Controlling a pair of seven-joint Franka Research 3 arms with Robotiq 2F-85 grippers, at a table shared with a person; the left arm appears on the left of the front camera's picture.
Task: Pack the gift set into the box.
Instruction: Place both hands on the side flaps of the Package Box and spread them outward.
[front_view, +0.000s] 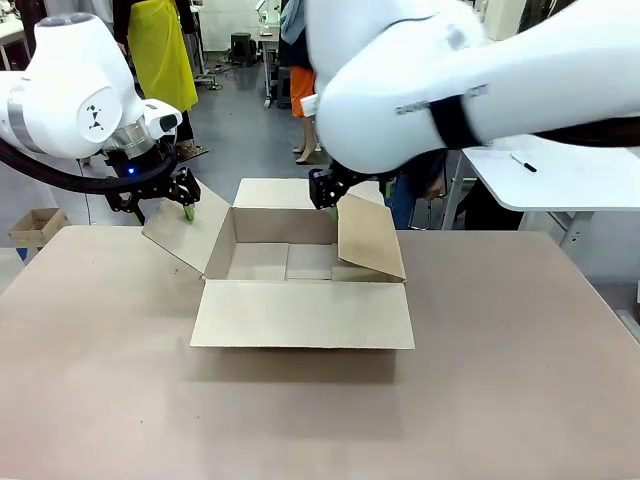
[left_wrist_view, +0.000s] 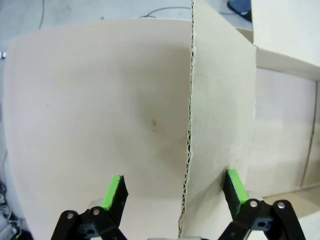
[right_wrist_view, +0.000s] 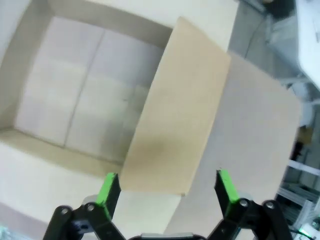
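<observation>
Near flap (front_view: 300, 315) of the box (front_view: 285, 226) sticks out above the surface (front_view: 520, 380). Box sits mid-surface, all 4 flaps open, floor bare. Left end effector (front_view: 162, 205) released, its 2 fingers straddling the left flap (left_wrist_view: 220, 100) edge. Right end effector (front_view: 331, 200) released, at the right flap (front_view: 370, 235) far end. Cardboard likely light and stiff, but flaps hinge easily and the box may slide. Pinch flaps mid free edge.

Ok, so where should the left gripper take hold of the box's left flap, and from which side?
Probably its free outer edge, from above and outside the box. The left flap leans outward, thin and edge-on within the open left gripper, so closing would pinch its two faces.
</observation>
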